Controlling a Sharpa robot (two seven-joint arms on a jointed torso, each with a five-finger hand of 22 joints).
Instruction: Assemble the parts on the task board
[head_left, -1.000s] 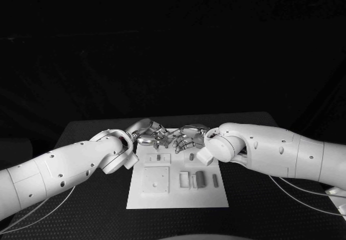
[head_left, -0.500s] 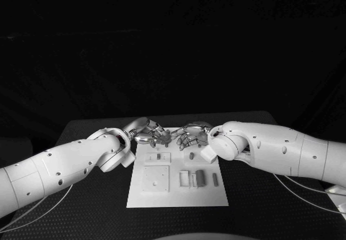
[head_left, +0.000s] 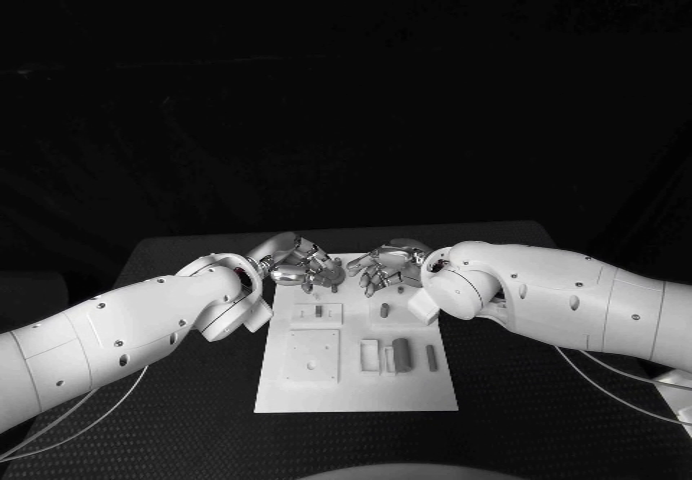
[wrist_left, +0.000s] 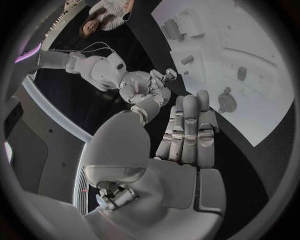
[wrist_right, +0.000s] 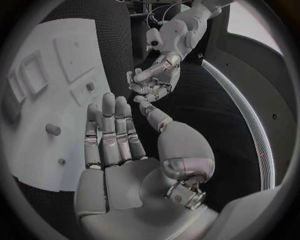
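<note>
Task board (head_left: 356, 395) carries small parts (head_left: 400, 355) near its middle; left hand (head_left: 299, 270) and right hand (head_left: 378, 270) hover empty, fingers close together

The head view looks down from above and behind both arms, taking in the whole board (head_left: 356, 350) on the table (head_left: 188, 400). The left wrist view sits close behind the left hand (wrist_left: 187, 132), facing along its fingers toward the board (wrist_left: 250, 65). The right wrist view sits close behind the right hand (wrist_right: 115, 145), facing the board (wrist_right: 44, 100). Each wrist view also catches the opposite hand, and all three share the board.
</note>
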